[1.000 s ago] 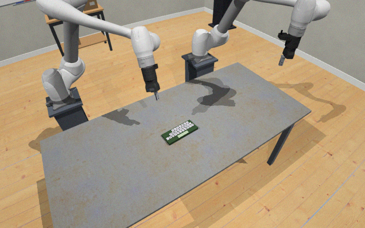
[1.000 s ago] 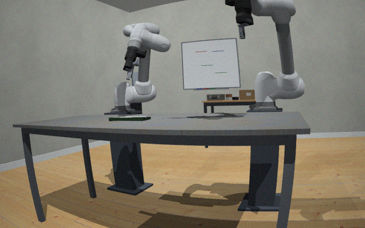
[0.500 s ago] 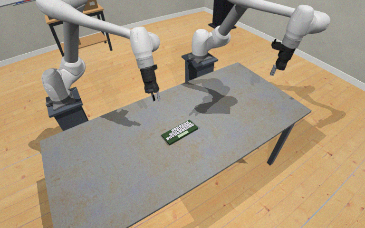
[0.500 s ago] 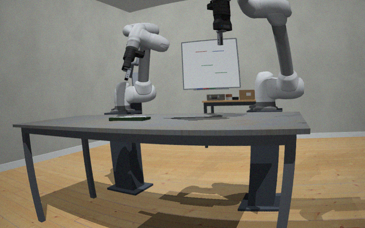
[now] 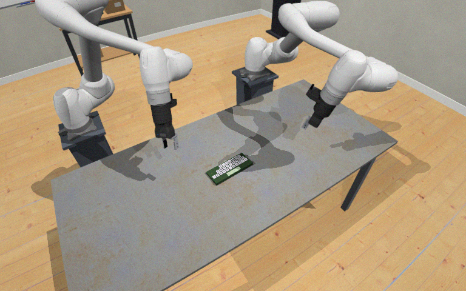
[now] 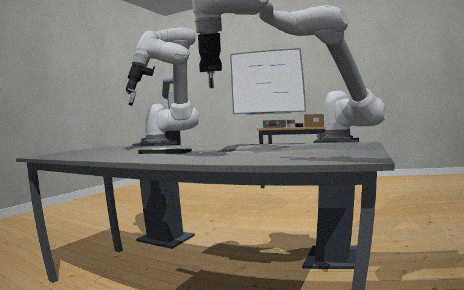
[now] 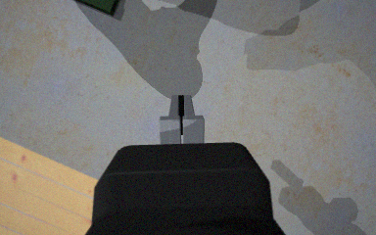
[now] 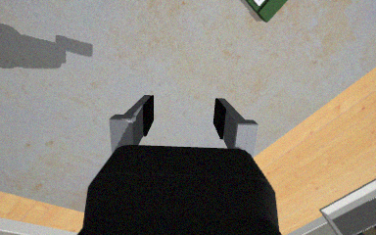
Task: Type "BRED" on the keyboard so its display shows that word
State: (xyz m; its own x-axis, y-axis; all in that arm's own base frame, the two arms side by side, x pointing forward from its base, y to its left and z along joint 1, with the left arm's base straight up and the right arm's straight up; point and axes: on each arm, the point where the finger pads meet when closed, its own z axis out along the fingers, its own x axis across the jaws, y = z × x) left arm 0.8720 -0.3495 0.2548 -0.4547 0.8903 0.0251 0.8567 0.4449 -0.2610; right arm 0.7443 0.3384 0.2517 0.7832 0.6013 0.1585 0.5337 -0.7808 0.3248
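A dark green keyboard (image 5: 225, 173) (image 6: 164, 151) with white keys lies flat near the middle of the table. A pale strip (image 5: 233, 171) runs along one long side; any lettering is too small to read. Only a corner of the keyboard shows in the left wrist view (image 7: 104, 4) and in the right wrist view (image 8: 268, 11). My left gripper (image 5: 304, 123) (image 6: 211, 85) (image 7: 181, 107) is shut and empty, high above the table, at the right in the top view. My right gripper (image 5: 170, 147) (image 6: 130, 102) (image 8: 184, 109) is open and empty, above the table, left of the keyboard in that view.
The grey table (image 5: 137, 236) (image 6: 260, 167) has its rear long edge beside both arm bases. The right arm's base (image 5: 73, 125) (image 6: 161, 136) and the left arm's base (image 5: 255, 71) (image 6: 336, 133) stand apart. A side table (image 5: 116, 15) (image 6: 290, 128) and whiteboard (image 6: 266, 73) are behind.
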